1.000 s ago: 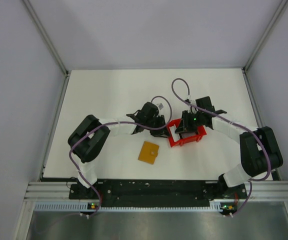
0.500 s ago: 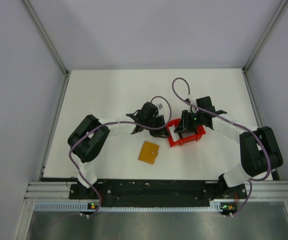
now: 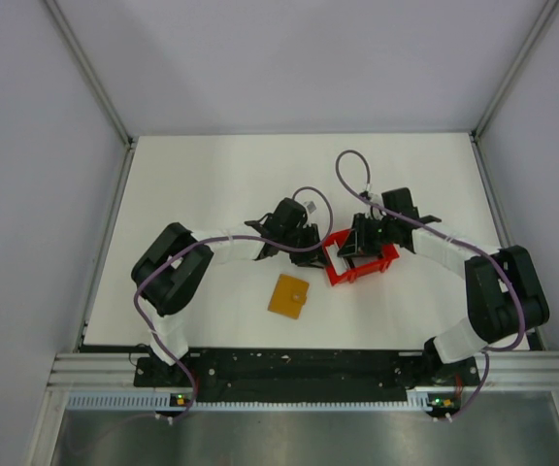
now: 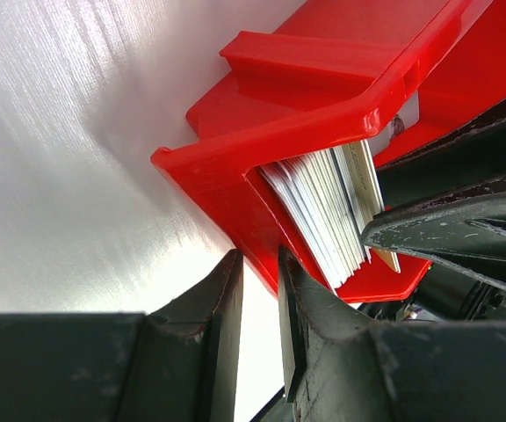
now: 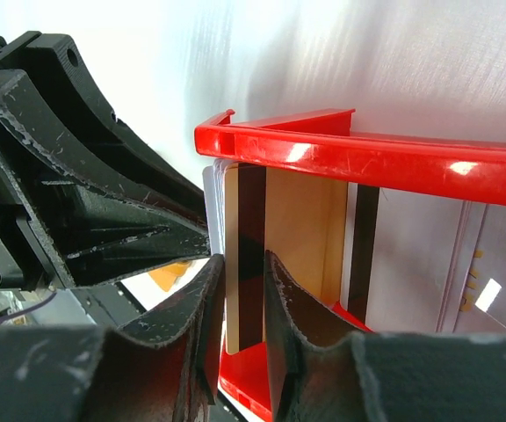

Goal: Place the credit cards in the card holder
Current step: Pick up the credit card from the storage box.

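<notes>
Right wrist view: the right gripper (image 5: 242, 260), jaws set narrow, is poised at a tan card with a dark stripe (image 5: 251, 211), one of the credit cards (image 4: 323, 207) stacked on edge in the red tray (image 5: 393, 163). The stripe runs down into the slit between the fingers, though whether it is pinched cannot be told. The cards lean against the tray's wall, apparently so that a single edge can be picked off. The left gripper (image 4: 259, 268), likewise narrow, sits at the tray's corner, seemingly to steady it; contact there is unclear. The card holder (image 3: 289, 294) lies flat on the white table (image 3: 212, 184), well apart from both grippers and nearer the arm bases.
</notes>
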You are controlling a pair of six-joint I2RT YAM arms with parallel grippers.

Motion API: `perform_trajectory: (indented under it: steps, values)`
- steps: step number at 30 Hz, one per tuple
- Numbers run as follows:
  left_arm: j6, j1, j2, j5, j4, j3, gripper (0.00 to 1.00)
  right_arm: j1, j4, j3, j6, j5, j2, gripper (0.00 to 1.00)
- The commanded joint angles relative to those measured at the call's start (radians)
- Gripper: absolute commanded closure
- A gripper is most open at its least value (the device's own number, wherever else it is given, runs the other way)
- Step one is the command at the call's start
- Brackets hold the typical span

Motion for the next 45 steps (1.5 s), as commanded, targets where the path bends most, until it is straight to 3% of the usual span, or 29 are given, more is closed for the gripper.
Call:
perform_trajectory:
  steps: [1,7,9,11,13,20,23,35,45]
  values:
    - [-0.007,-0.014,0.017,0.003,0.100,0.033,0.73,0.026,0.065,-0.007,0.048,-0.172,0.006,0.80]
    - [-0.007,-0.014,0.018,0.003,0.100,0.035,0.73,0.021,0.081,-0.010,0.057,-0.189,-0.004,0.82]
    - [-0.007,-0.016,0.018,0.003,0.100,0.036,0.73,0.021,0.082,-0.012,0.054,-0.198,0.006,0.90]
    - [-0.009,-0.014,0.017,0.005,0.100,0.035,0.73,0.021,0.091,-0.015,0.060,-0.209,0.016,0.88]
    - [-0.007,-0.014,0.018,0.005,0.100,0.035,0.73,0.023,0.102,-0.016,0.061,-0.241,0.029,0.96]
    - [-0.009,-0.014,0.018,0.008,0.103,0.035,0.74,0.018,0.154,-0.027,0.095,-0.324,0.061,0.91]
    - [-0.010,-0.014,0.018,0.007,0.104,0.033,0.73,0.019,0.159,-0.032,0.101,-0.324,0.064,0.97]
    - [-0.007,-0.014,0.020,0.003,0.098,0.038,0.73,0.004,0.173,-0.049,0.118,-0.331,0.062,0.89]
    - [-0.001,-0.014,0.023,0.003,0.091,0.047,0.73,-0.002,0.199,-0.056,0.135,-0.341,0.078,0.94]
